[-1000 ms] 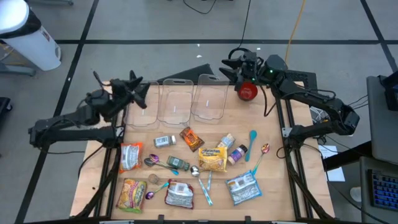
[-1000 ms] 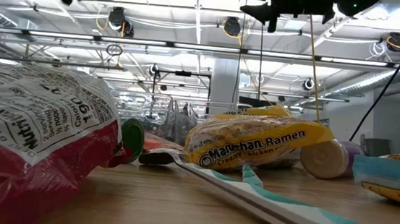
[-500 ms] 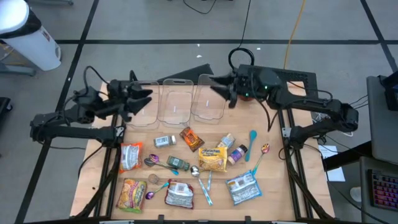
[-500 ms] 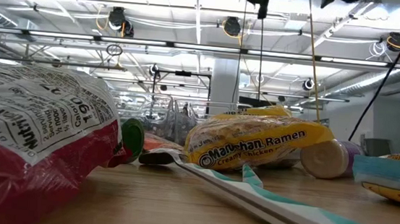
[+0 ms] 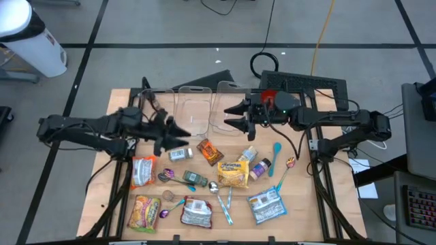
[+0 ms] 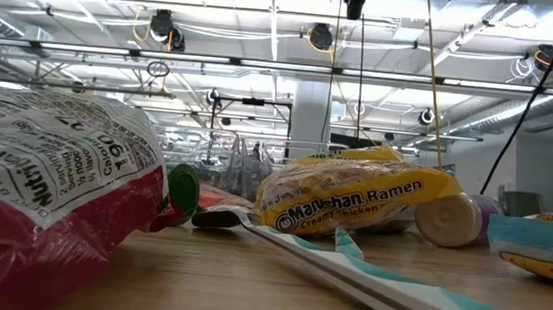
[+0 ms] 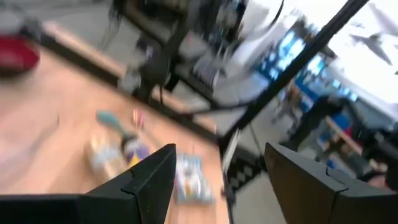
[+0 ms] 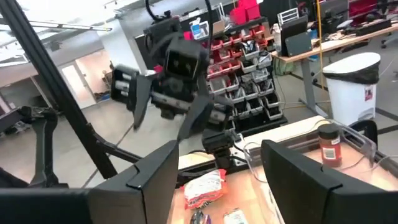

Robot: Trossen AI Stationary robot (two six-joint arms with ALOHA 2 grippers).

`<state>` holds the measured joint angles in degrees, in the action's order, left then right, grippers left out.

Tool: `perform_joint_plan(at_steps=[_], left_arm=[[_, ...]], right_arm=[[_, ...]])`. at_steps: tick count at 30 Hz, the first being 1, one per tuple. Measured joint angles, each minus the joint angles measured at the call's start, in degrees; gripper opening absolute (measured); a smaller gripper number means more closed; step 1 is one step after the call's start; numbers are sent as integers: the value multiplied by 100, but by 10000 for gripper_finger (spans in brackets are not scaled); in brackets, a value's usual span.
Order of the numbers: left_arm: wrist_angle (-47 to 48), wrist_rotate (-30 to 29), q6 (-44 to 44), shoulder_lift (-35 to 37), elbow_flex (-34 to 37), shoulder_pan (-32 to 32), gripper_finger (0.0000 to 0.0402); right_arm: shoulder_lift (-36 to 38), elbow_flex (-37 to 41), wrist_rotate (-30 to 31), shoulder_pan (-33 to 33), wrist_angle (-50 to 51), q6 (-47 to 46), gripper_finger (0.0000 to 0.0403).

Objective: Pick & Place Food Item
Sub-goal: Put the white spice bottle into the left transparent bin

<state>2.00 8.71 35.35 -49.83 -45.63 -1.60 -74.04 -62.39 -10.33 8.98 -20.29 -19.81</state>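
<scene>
Packets of food lie scattered on the wooden table [image 5: 300, 204]: a yellow ramen packet [image 5: 234, 173] [image 6: 353, 197], an orange snack bar [image 5: 210, 151], a red-and-white bag [image 5: 144, 170] [image 6: 42, 195] and a small green tin [image 5: 180, 155]. My left gripper [image 5: 178, 135] [image 7: 217, 186] hangs open above the table left of the middle, pointing toward the right edge, just beyond the tin. My right gripper [image 5: 230, 117] [image 8: 217, 180] hangs open over the near rim of the right clear container [image 5: 228, 109], pointing left. Neither holds anything.
Three clear containers [image 5: 193, 112] stand in a row at the far side. Spoons and teal utensils [image 5: 277, 158] lie among the packets, with more bags near the front edge [image 5: 266, 206]. A red thing [image 5: 268, 95] shows behind the right arm. The left arm [image 8: 180, 87] faces the right wrist camera.
My left gripper has swung from the far left corner toward the table's middle and near side, rolling as it went. My right gripper has swung from the red thing at the far right leftward and nearer, over the containers. Both stay open; no item has moved.
</scene>
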Motion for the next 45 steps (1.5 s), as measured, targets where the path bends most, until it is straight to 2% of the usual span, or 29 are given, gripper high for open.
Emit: perform_joint_plan(at_steps=[3,5,11,17,20,24,28,31,36,45], left_arm=[[929,-161,135,-4,-170,-313,250],[1922,-372,155,-8,-485,-557,250],[4859,-1386,298,-276,-1685,-1319,250],[6234,-2180,342,-842,-2524,-1971,250],[6476,-2471,152,-1192,-2566,-2174,250],[6598,-2531,-319,-1647,-2518,-2282,250],[6691,-2660,-19,-2095,-2507,-2221,250],[6584,-2730,210,-2360,-2507,-2004,250],[6246,-2496,251,-2681,-2507,-1595,250],[6186,-2333,216,-3246,-2507,-1070,250]], right_arm=[[17,-2,0,-12,-1,-7,219],[12,-2,1,-12,73,3,219],[9,0,-2,34,285,288,219],[9,0,-2,81,420,627,219],[9,0,-21,115,522,879,219],[9,0,-17,223,587,1067,219],[9,0,-57,483,512,1251,219],[21,0,-543,850,561,1256,219],[42,0,-1564,1507,569,1127,219],[42,2,-2763,2245,603,898,219]])
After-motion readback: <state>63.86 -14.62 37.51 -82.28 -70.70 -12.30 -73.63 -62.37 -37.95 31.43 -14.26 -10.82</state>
